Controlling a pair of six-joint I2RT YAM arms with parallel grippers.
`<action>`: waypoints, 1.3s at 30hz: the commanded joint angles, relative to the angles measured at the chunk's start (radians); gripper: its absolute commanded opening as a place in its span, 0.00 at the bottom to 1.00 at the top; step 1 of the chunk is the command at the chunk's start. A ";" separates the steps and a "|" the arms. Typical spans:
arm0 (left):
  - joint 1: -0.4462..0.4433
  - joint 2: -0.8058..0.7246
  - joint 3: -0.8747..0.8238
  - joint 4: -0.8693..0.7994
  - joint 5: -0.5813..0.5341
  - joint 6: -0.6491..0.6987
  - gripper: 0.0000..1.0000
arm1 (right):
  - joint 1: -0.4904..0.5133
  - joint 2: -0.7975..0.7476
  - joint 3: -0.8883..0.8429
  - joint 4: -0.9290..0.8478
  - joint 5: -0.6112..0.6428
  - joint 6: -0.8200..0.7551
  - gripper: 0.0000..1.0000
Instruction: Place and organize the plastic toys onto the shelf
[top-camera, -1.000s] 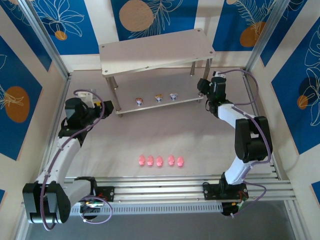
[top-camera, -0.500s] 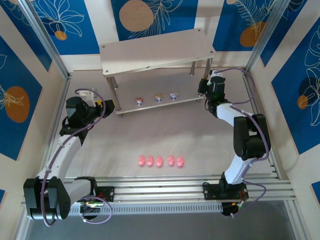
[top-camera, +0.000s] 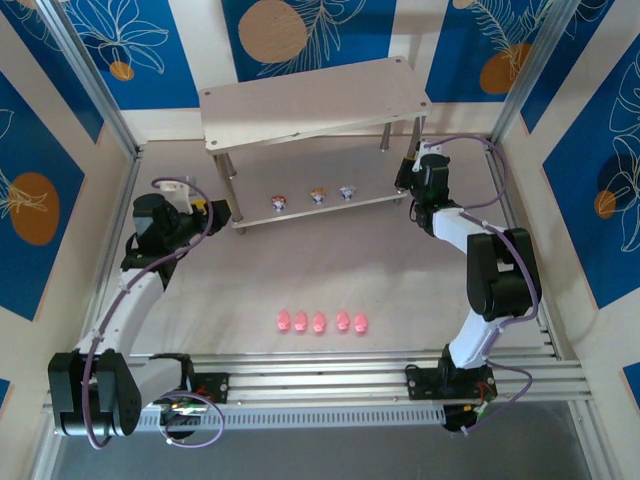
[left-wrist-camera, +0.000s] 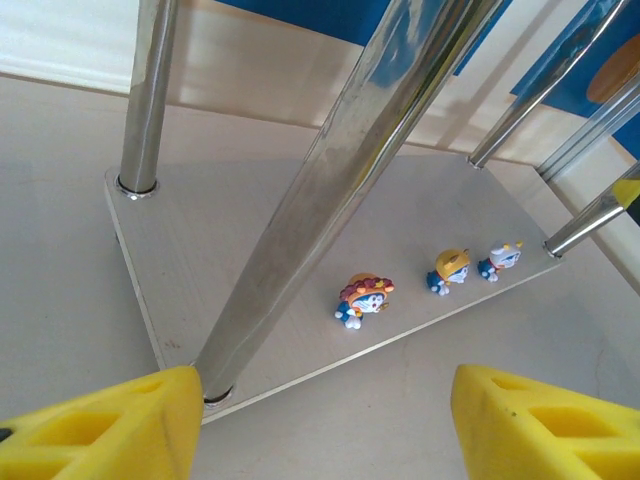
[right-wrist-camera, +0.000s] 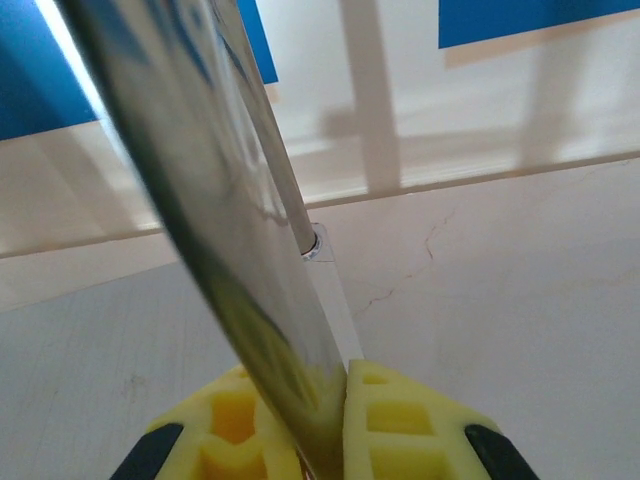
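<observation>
Since a second earlier, the right gripper (top-camera: 408, 180) had edged in towards the shelf (top-camera: 310, 100) and shut on its front-right leg (right-wrist-camera: 220, 200), while the left arm had shifted only slightly. In the right wrist view the two yellow fingers (right-wrist-camera: 400, 420) pressed against either side of that shiny metal post, low on it. The right arm reached forward with its elbow bent outward, away from the shelf's right end. The left arm stretched forward from its base towards the shelf's front-left corner, and the left gripper (top-camera: 215, 208) sat low by that corner. Its fingers (left-wrist-camera: 120, 425) stood wide apart and held nothing. The foot of the front-left leg (left-wrist-camera: 330, 180) stood just beside one finger; whether they touched could not be told. Three whitish figurines (top-camera: 317, 195) stood in a row along the front edge of the shelf's lower board (left-wrist-camera: 250, 230), each apart from the next, with the reddish-brown-topped one (left-wrist-camera: 364, 298) nearest the left gripper. Five pink pigs (top-camera: 319, 322) lay in a close row on the table (top-camera: 300, 270), well in front of the shelf and between the two arms. The shelf's top board was bare.
</observation>
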 joint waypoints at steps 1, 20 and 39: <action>0.002 0.004 -0.001 0.020 0.023 0.014 0.67 | 0.008 -0.074 -0.041 0.020 0.015 0.104 0.00; 0.002 -0.058 0.001 -0.050 0.051 0.043 0.67 | 0.076 -0.308 -0.223 -0.040 0.092 0.114 0.00; 0.002 -0.126 -0.016 -0.121 0.035 0.063 0.66 | 0.083 -0.406 -0.251 -0.202 0.122 0.127 0.00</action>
